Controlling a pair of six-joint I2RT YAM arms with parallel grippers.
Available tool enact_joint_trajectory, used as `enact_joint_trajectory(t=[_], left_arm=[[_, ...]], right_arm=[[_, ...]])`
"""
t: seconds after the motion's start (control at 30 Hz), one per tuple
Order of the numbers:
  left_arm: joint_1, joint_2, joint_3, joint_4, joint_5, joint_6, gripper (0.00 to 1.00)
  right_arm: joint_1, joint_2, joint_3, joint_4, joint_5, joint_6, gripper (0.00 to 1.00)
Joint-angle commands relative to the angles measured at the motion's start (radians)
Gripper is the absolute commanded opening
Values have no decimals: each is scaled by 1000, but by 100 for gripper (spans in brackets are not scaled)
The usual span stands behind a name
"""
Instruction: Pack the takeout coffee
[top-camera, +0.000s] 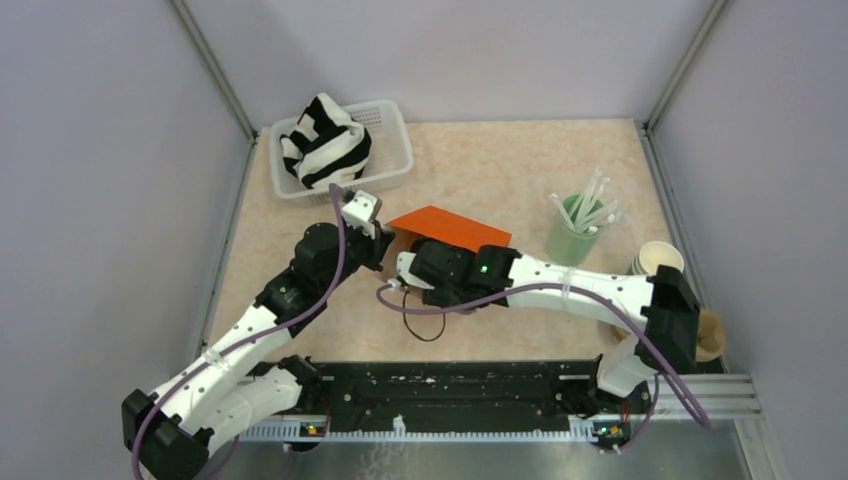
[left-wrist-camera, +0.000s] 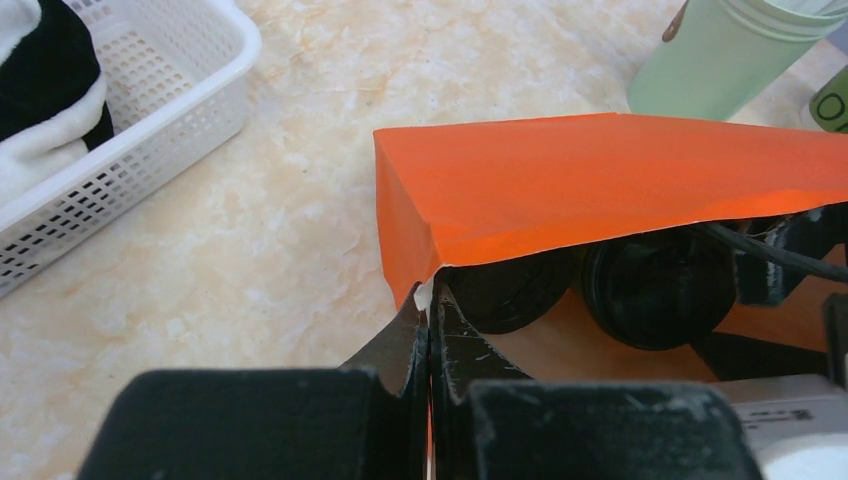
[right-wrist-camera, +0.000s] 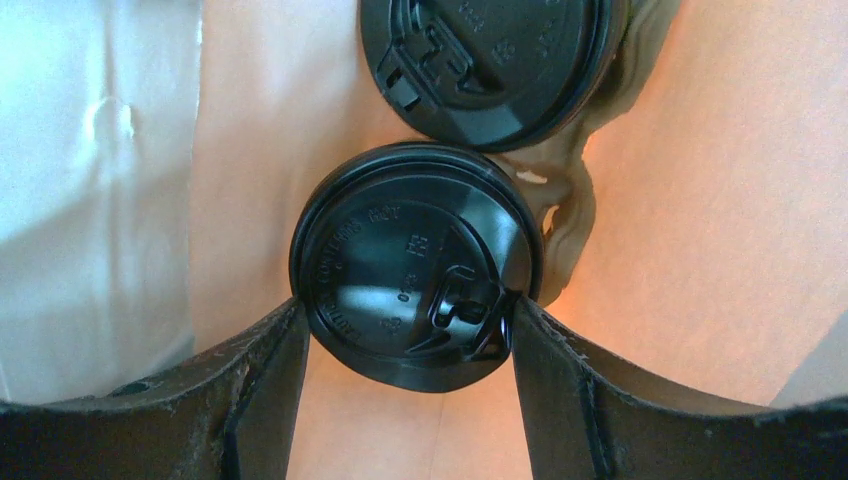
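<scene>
The left arm (top-camera: 240, 340) slants from its near-left base up over the table (top-camera: 500, 170). The left hand (left-wrist-camera: 430, 310) is pinched together on the left edge of the orange bag (left-wrist-camera: 600, 180), holding the mouth lifted. The right arm (top-camera: 590, 285) stretches low to the left, and the right hand (right-wrist-camera: 408, 335) is inside the bag, clamped on the black lid (right-wrist-camera: 410, 265) of the nearer cup. The 2nd cup (right-wrist-camera: 490, 60) sits just beyond, in a tan carrier (right-wrist-camera: 575, 220). Farther off stand a tumbler (top-camera: 570, 240) and a basket (top-camera: 390, 150).

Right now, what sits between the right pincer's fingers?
A black-lidded coffee cup, gripped by the right pincer at the lid's sides; the right wrist view shows it.
</scene>
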Motion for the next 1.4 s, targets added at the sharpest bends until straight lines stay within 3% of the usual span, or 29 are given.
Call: enact_joint_trajectory(t=[0.0,0.43,0.93,1.37], left_arm=[[2,-11,14,-58,48,-44,0],[2,-28,75,-163,51,-119,0],[3,-5,139,-243,50,-69,0],[3,2,133,-226,87,-75,0]], right_arm=[[44,69,103,-87,128,135,38],[102,176,188,-176,287,254,38],[88,35,16,-10,325,8,38],[37,-16,-44,139,168,-204,38]])
